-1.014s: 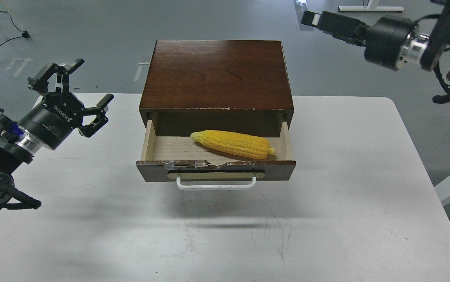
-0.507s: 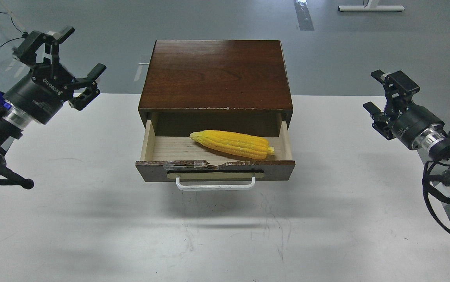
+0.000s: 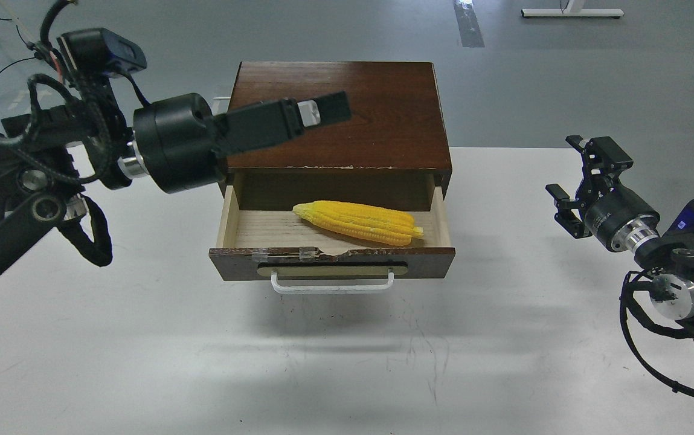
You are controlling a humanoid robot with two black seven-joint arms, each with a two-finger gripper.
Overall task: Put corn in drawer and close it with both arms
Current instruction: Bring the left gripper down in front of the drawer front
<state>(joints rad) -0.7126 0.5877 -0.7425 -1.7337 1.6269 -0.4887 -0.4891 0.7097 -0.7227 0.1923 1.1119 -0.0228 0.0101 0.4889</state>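
Note:
The bright yellow corn [image 3: 359, 222] lies inside the open drawer [image 3: 331, 261], tilted slightly, its tip pointing left. The drawer is pulled out from the dark-brown cabinet [image 3: 383, 121], and its white handle [image 3: 333, 284] faces me. My left gripper [image 3: 322, 112] is turned side-on above the cabinet top at the left, pointing right. Its fingers overlap in one bar, so I cannot tell how the jaws stand. My right gripper [image 3: 577, 174] is open and empty above the table, well right of the drawer.
The cabinet stands at the back middle of a white table [image 3: 347, 362]. The table's right edge runs close under my right arm [image 3: 673, 266]. Grey floor with cables lies beyond the table's far edge.
My left arm has swung from the far left inward, its gripper now over the cabinet top and turned side-on. My right gripper has come down from the upper right to beside the drawer. Corn and drawer are unmoved.

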